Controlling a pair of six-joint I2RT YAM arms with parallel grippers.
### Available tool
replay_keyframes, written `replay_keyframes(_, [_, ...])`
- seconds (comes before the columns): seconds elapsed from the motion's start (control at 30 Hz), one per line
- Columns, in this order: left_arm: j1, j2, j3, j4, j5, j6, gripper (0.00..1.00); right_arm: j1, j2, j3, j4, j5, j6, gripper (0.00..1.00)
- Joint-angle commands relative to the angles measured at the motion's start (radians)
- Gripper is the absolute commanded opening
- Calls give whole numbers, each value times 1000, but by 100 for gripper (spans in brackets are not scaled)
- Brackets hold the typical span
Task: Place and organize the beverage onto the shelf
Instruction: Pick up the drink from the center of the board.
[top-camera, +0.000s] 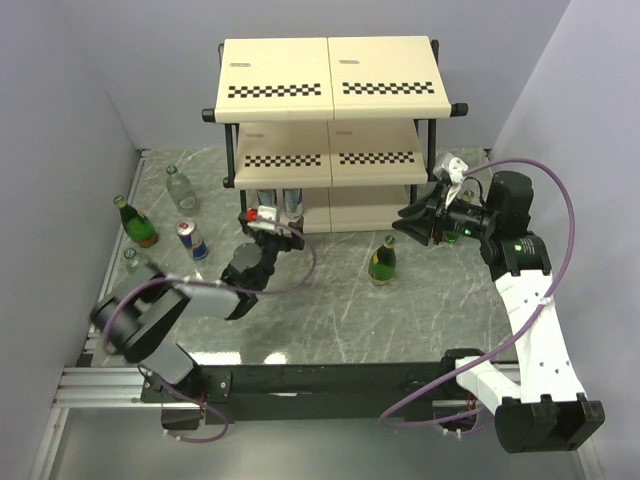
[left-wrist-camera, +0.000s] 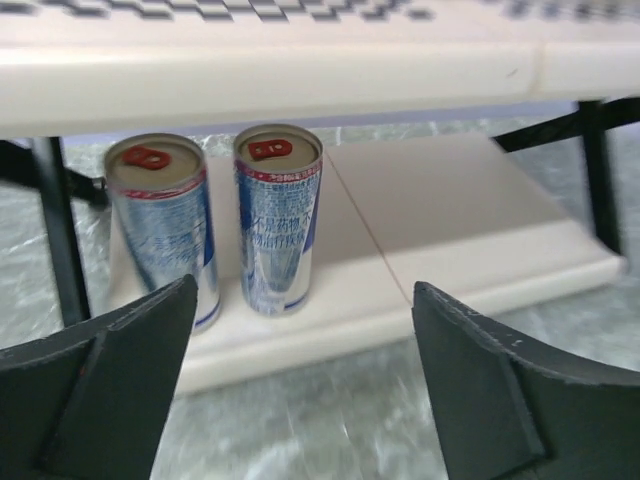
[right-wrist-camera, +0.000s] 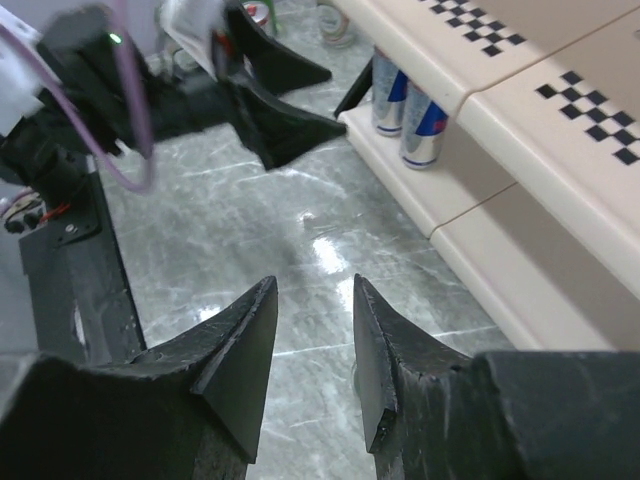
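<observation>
Bright even light, glare on table (right-wrist-camera: 322, 232), slight blur

Glossy grey-green marbled tabletop (top-camera: 330, 310) with pale veins, soft white glare near its front edge, plain lavender-grey left wall (top-camera: 55, 150) along its left side, back wall (top-camera: 300, 15) beyond its far edge, right wall (top-camera: 600, 110) opposite, aluminium rail (top-camera: 95, 385) at its near-left corner.

Robot lab test cell, far as I see from my end: plain partition walls (top-camera: 60, 150) boxing in marble-print desk (top-camera: 330, 310), arms (top-camera: 535, 330) mounted at its edge by aluminium rail (top-camera: 90, 385), purple cables (top-camera: 565, 215) looping loose, small shop-style shelf (top-camera: 330, 70) as prop.
</observation>
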Motion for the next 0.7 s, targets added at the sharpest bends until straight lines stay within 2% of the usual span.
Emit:
replay_keyframes(0.0, [-14,-172,-56,-138,-6,-83,97,-8,7,17,-33,-55,-44,44])
replay_keyframes(0.07, [-14,-314,-76,-245,2,-126,100,-8,13,18,-37,-62,-53,45])
replay_keyframes(0.1, [-14,-361,-76,-392,5,-175,99,-8,16,18,-48,-67,-59,48])
replay_keyframes(0.13, [-12,-445,-65,-460,2,-201,100,-8,21,21,-57,-79,-77,52])
replay_keyframes(0.23, [3,-581,-42,-719,3,-298,99,3,47,34,-114,-75,-139,64])
replay_keyframes(0.3, [43,-629,-19,-833,0,-373,99,43,70,38,-131,-36,-156,68])
replay_keyframes(0.33, [63,-666,2,-940,2,-387,99,61,79,43,-135,-21,-166,68])
replay_keyframes(0.53, [222,-797,-16,-1089,18,-496,99,196,136,43,-132,109,-194,68])
replay_keyframes(0.67, [371,-811,-63,-1138,71,-583,100,242,182,48,-145,133,-203,67])
